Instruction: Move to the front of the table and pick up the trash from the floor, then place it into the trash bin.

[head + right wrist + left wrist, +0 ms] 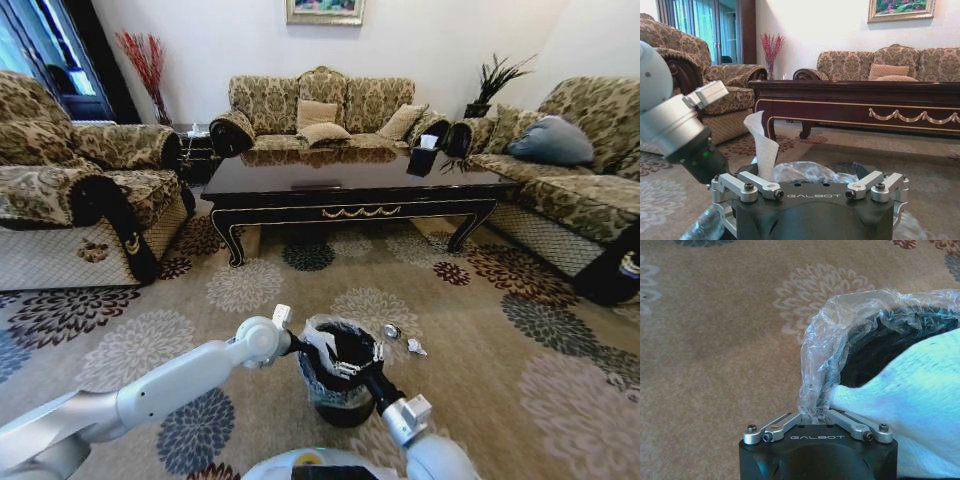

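Carpet [470, 330] first: spreading patterned and bare around everything, offering little risk of its own beyond hiding small pale litter among the flower rounds.

Table [350, 175]: standing well beyond the work, well apart from both arms, unlikely to be getting bumped.

Bin [335, 405]: sitting on the carpet close in front of the robot, between the two arms. Probably being the likeliest thing to go wrong; light-looking, so tipping or sliding under any sideways tug at the rim.

Liner [820, 340]: hanging loose and crinkled over the rim. Risking being dragged off if caught during a pull-away.

Left gripper [300, 345]: reaching in at the near rim, closed, apparently pinching the clear plastic liner [910, 390] right where it bunches up. Whether nipping only plastic or paper along with it, hard to tell; the two are hard to separate. Letting go here likely meaning the liner's edge coming free.

Right gripper [352, 368]: hovering at the bin's rim from the robot's side; open.

Wrapper [416, 347] and silvery piece [392, 331]: lying on the carpet just beside the bin, toward the table. Being small and flat, probably awkward to pinch, and easily hidden under a shifted bin.
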`<state>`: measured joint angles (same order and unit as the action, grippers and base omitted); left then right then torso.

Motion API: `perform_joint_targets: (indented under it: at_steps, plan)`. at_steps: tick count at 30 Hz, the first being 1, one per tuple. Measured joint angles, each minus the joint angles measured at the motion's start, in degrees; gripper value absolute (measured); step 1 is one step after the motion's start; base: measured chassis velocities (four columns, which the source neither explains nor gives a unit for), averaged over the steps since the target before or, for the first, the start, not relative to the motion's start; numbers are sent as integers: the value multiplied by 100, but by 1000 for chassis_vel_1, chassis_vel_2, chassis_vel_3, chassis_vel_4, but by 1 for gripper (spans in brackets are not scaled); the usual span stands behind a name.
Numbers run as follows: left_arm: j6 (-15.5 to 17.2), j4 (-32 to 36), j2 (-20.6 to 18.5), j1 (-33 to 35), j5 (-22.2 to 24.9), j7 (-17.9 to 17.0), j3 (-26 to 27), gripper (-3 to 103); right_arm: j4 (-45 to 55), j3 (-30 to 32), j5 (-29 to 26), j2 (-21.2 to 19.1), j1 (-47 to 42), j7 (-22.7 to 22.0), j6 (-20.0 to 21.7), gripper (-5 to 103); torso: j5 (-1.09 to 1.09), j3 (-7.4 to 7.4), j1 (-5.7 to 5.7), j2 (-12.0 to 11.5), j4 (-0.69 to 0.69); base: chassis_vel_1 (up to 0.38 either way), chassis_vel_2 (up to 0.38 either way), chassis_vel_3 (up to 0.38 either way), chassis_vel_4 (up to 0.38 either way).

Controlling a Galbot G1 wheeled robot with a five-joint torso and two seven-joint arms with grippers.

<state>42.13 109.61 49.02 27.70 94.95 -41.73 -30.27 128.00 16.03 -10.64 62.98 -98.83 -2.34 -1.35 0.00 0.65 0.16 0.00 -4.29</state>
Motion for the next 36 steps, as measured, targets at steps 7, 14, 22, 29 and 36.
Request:
perform_joint_targets:
  at_steps: [7,14,22,29,36]
  plan:
    - [0,21,-157,211,-3,59,372,0,-59,101,26,-58,-75,2,-38,100,0,0,0,0,0,0,0,0,0]
    - [0,-32,-296,567,-26,146,954,0,-99,110,97,-128,-150,20,-59,100,0,0,0,0,1,0,0,0,0]
    - [1,-123,-417,854,-148,304,1357,0,-69,143,112,-174,-213,30,-64,100,0,0,0,0,1,0,0,0,0]
    - [1,-194,-339,1084,-216,379,1730,0,-44,153,149,-214,-266,63,-64,100,0,0,0,0,0,0,0,0,0]
    - [0,-182,-307,1153,-349,397,1667,0,-29,108,189,-241,-251,101,-56,100,1,0,0,0,0,0,0,0,0]
